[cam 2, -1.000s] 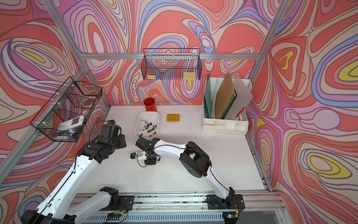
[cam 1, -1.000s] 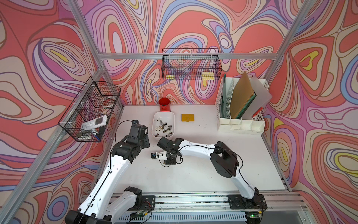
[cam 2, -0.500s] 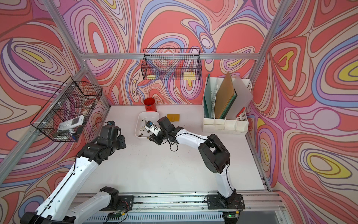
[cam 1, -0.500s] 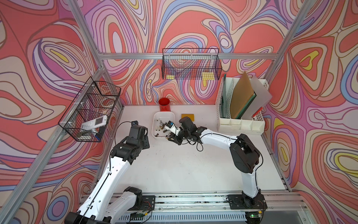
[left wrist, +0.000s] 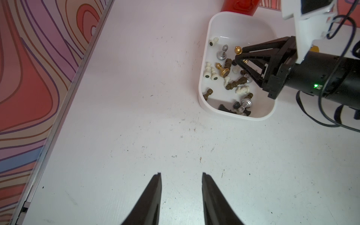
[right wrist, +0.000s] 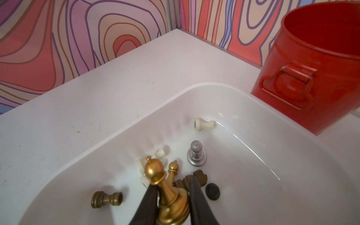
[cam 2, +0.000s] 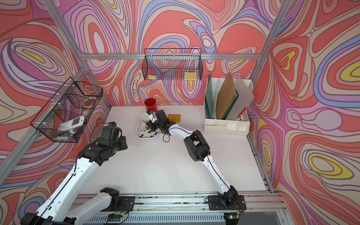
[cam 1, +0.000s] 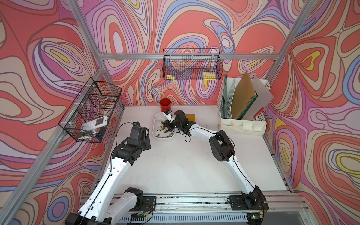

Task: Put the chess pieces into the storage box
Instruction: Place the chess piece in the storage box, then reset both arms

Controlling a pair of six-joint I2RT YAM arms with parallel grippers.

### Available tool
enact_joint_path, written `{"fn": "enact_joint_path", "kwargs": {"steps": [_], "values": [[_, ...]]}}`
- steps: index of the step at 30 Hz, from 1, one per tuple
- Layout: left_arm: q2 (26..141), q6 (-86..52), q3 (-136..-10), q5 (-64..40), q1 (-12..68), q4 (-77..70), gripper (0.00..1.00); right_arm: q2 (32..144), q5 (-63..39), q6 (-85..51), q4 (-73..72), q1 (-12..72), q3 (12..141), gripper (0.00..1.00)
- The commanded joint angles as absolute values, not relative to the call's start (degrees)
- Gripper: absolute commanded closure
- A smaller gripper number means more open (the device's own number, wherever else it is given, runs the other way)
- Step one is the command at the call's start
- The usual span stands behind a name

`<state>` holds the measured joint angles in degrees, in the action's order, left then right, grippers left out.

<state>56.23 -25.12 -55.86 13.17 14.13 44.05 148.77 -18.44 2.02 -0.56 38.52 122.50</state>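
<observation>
One gold piece [right wrist: 155, 171] is pinched at its base between the two dark fingers [right wrist: 150, 198] of the right claw [right wrist: 172, 185], whose jaws are narrowed onto it and grip nothing else. Claw and piece are inside the box [right wrist: 109, 148], above its floor; whether the base touches the floor cannot be told. In both top views the box sits at the back of the table [cam 1: 175, 165], just in front of the red cup [cam 1: 165, 104], and the right claw reaches in over its right rim. Other pieces [left wrist: 236, 83] lie scattered in the box, white, dark, silver and gold, most on their sides; a silver one [right wrist: 196, 155] stands upright near the held piece. A white one [right wrist: 204, 124] lies alone toward the cup end. The left claw [left wrist: 181, 175] hovers over bare table, well apart from the box, its jaws clearly parted, with only tabletop showing in the gap between the fingertips.
</observation>
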Motion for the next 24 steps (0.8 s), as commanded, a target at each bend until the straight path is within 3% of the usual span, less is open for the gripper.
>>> {"fn": "enact_joint_path", "kwargs": {"steps": [1, 10, 19, 24], "values": [[57.2, -24.9, -55.4, 11.7, 13.6, 42.9, 0.6, 149.8, -15.1, 1.0, -4.0, 37.8, 124.8, 0.78], [58.2, -25.0, -55.7, 12.0, 13.5, 43.5, 0.6, 145.8, -12.2, 0.8, -8.3, 37.5, 119.9, 0.59], [60.1, -29.0, -54.8, 14.2, 13.5, 38.8, 0.6, 127.8, -11.6, -0.6, -9.7, 37.5, 105.8, 0.58], [64.4, -30.0, -50.4, 20.6, 13.5, 27.8, 0.6, 115.2, -1.0, -2.4, -0.2, 37.4, 95.9, 0.58]]}}
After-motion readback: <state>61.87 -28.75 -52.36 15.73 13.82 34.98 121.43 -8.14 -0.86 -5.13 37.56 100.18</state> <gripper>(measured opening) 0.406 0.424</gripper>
